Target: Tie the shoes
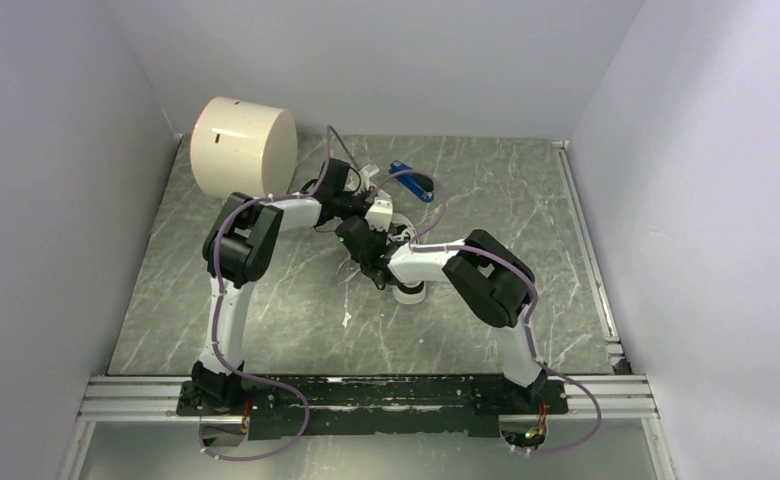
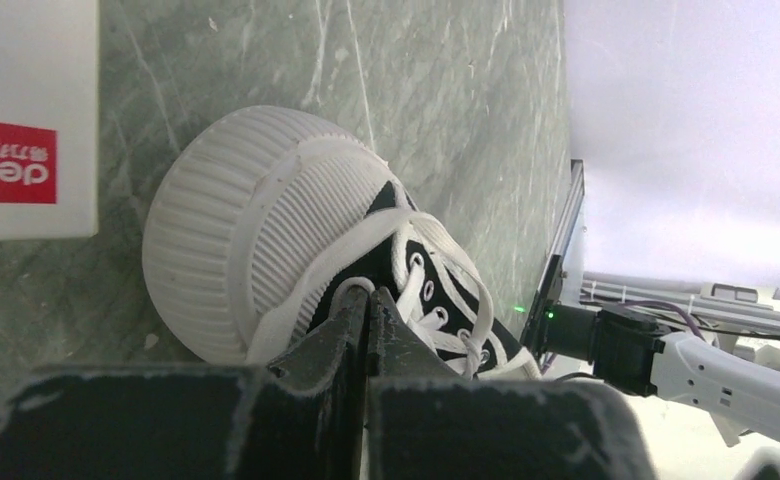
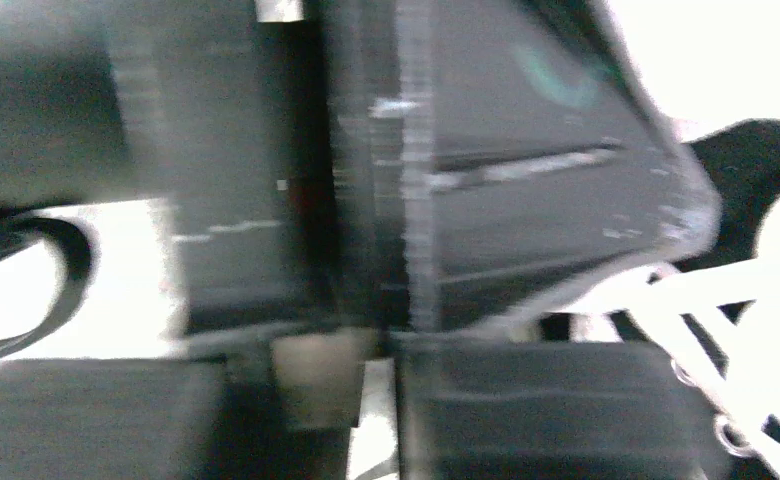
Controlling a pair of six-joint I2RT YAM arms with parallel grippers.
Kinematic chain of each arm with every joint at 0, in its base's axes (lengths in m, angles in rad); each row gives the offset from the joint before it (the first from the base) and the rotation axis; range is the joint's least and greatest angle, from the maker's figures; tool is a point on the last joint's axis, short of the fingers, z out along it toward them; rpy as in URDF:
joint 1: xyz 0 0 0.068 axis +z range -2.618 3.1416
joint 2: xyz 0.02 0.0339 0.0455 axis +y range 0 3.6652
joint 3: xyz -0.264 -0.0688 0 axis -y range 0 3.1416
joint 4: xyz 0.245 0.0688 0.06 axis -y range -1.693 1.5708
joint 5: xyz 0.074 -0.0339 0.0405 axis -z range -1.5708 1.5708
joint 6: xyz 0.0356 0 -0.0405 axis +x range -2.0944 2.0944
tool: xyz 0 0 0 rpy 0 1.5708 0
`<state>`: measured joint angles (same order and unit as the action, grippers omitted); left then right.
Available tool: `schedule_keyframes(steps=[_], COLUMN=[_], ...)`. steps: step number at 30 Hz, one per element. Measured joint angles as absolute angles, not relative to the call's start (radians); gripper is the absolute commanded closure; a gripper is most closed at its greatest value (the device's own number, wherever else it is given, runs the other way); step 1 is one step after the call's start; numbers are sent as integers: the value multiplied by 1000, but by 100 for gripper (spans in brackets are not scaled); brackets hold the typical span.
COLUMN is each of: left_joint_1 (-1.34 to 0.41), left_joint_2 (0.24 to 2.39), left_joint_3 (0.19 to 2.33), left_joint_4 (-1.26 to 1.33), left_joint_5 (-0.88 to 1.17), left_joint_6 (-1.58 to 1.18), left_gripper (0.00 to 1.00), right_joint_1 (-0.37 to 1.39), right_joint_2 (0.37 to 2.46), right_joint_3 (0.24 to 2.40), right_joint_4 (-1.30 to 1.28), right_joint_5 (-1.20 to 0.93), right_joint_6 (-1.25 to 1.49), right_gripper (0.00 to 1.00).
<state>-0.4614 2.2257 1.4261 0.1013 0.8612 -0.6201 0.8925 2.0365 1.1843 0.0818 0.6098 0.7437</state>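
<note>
The sneaker [image 2: 246,230] is lying seemingly untied while the left gripper [image 2: 366,305] is pinching a lace [image 2: 311,278] with shut jaws; the right gripper's [image 1: 368,258] opening I cannot tell.

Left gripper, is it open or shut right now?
Shut: the left gripper has its fingers pressed together, no gap, pinching a white lace of the sneaker.

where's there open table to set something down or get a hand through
Widest bare table lies near centre between the arms. Also free: between left arm and left wall, and right of the right arm, out to the side rail. Crowded mid-table: right gripper and left gripper pinching a lace at the sneaker, blue stapler just behind, cream cylinder back-left.
</note>
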Motion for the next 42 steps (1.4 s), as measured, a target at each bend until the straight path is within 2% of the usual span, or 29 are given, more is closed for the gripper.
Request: schedule_keyframes(steps=[6, 10, 16, 24, 27, 31, 39, 42], left_joint_1=[-460, -456, -456, -457, -457, -457, -457, -457], left_joint_2=[2230, 2218, 2165, 2118, 2111, 2111, 2111, 2111], left_joint_3=[1428, 1424, 1354, 1293, 1295, 1295, 1312, 1314], left_joint_4=[99, 113, 176, 207, 179, 158, 78, 61], left_joint_5=[869, 884, 905, 929, 928, 928, 918, 913], left_joint_6=[-607, -624, -683, -714, -691, -684, -638, -624], left_gripper=[95, 95, 95, 95, 95, 95, 95, 95], right_joint_1=[891, 806, 588, 460, 388, 330, 327, 326], right_joint_2=[2026, 1911, 1706, 1677, 1676, 1676, 1760, 1777], right_joint_3=[1199, 1196, 1133, 1125, 1152, 1215, 1304, 1320], right_joint_4=[68, -60, -129, -360, -501, -719, -886, -900], right_joint_5=[520, 184, -310, -700, -735, -672, -495, -424], right_joint_6=[704, 595, 518, 368, 288, 181, 88, 60], right_gripper=[100, 100, 100, 100, 100, 100, 100, 94])
